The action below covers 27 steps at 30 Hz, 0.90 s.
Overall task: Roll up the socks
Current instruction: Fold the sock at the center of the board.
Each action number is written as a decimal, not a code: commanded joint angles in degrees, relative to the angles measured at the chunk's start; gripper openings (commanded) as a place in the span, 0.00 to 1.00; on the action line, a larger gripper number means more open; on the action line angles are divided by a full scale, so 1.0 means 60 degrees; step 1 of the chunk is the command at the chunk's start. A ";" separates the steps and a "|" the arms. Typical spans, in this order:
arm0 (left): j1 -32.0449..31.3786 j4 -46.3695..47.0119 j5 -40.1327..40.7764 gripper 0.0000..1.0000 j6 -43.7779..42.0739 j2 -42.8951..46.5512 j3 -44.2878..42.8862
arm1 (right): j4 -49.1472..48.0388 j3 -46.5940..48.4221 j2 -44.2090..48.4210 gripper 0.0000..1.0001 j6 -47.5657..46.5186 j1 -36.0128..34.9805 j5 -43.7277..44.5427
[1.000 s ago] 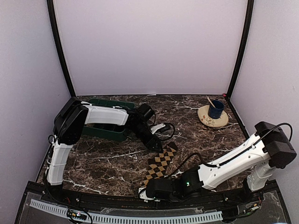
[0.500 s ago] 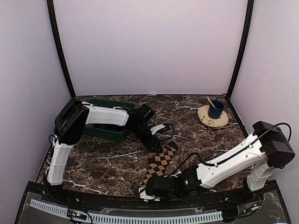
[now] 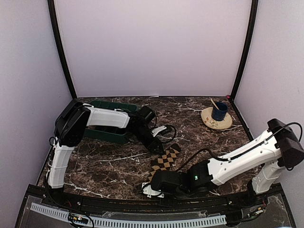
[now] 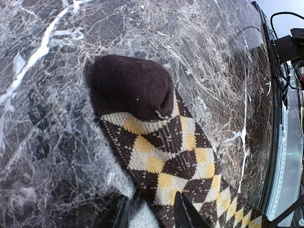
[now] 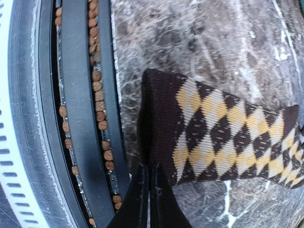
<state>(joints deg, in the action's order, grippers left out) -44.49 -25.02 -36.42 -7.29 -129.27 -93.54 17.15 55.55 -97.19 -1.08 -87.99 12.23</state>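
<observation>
Back wall [image 3: 152, 47]: plain, pale lilac-white, flat, unmarked.
Side walls: left wall [image 3: 23, 71] and right wall [image 3: 280, 61] of the same pale tone, angled in towards the back.
Corner posts: thin and black, left post [image 3: 62, 52] and right post [image 3: 243, 52], leaning outward towards the top, at the seams with the back wall.
Bench [image 3: 109, 164]: dark brown marble pattern, white and tan veins, faintly glossy.
Near edge: black rail [image 3: 95, 202] along the bench front; beyond it a white toothed strip [image 3: 118, 221], gently curved.
Rail close up: small reddish-brown lumps in a row down a channel between black bars, seen in the right wrist view.
Light: soft, even, only faint shadows on the walls.
</observation>
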 commanded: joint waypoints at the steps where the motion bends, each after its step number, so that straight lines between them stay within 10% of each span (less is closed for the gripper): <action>1: 0.0142 -0.0249 0.0660 0.35 0.0028 -0.0093 0.0439 | -0.0139 0.0068 0.0670 0.00 0.0198 0.0319 0.0080; 27: 0.0347 -0.0247 0.0749 0.33 0.0047 0.0029 0.0835 | -0.0086 0.0241 0.2624 0.00 0.0250 0.2538 0.1321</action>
<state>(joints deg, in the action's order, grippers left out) -43.97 -22.83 -37.21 -7.25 -128.88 -91.83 17.26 55.61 -83.96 0.27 -74.46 17.04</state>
